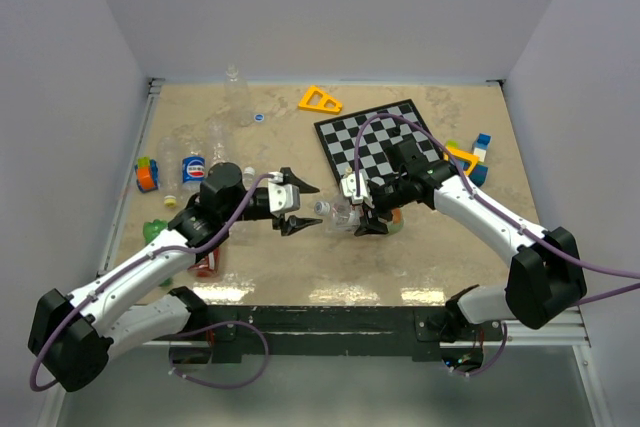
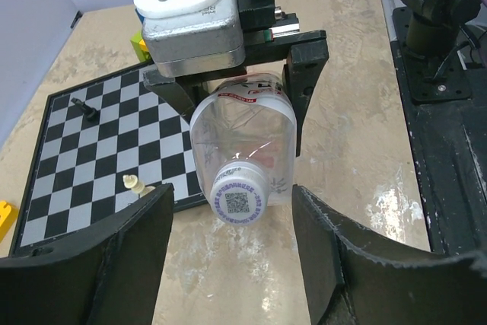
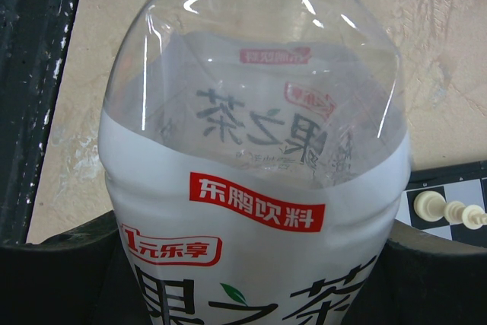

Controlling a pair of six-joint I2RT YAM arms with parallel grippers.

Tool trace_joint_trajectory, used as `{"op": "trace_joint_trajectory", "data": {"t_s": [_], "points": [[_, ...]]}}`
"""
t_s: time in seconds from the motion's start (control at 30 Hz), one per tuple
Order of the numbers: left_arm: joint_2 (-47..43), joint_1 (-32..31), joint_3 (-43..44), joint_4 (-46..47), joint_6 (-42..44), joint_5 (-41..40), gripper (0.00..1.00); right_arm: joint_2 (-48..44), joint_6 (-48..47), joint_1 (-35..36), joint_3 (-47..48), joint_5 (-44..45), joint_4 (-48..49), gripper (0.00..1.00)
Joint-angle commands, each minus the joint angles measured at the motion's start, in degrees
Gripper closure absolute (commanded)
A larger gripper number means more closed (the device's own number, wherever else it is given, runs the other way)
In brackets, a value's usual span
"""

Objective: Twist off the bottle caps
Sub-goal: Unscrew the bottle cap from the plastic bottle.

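The white cap (image 2: 240, 199) sits on the neck of a clear bottle (image 2: 242, 138) with a white label. The bottle is turned on its side at the middle of the table (image 1: 260, 267), just near of the chessboard (image 1: 385, 142), with its cap pointing left. My right gripper (image 1: 365, 215) is clenched around the bottle's body, while my left gripper (image 1: 312, 206) is spread, one finger on each side of the cap, touching neither side.

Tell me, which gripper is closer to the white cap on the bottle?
The left gripper. Its fingers stand on either side of the cap, not touching it. The right gripper clamps the bottle farther back on its body, away from the cap.
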Motion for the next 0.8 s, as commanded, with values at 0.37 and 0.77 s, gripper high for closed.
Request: {"op": "trace_joint_trajectory", "data": {"t_s": [0.37, 0.77], "points": [[3.1, 0.0, 3.1, 0.7, 0.2, 4.1, 0.61, -0.6, -0.8, 0.0, 0.9, -0.8, 0.0, 0.91], [1.7, 0.1, 4.3, 1.0, -16.1, 0.5, 1.00, -0.5, -0.6, 0.0, 0.7, -0.3, 0.4, 0.91]]}}
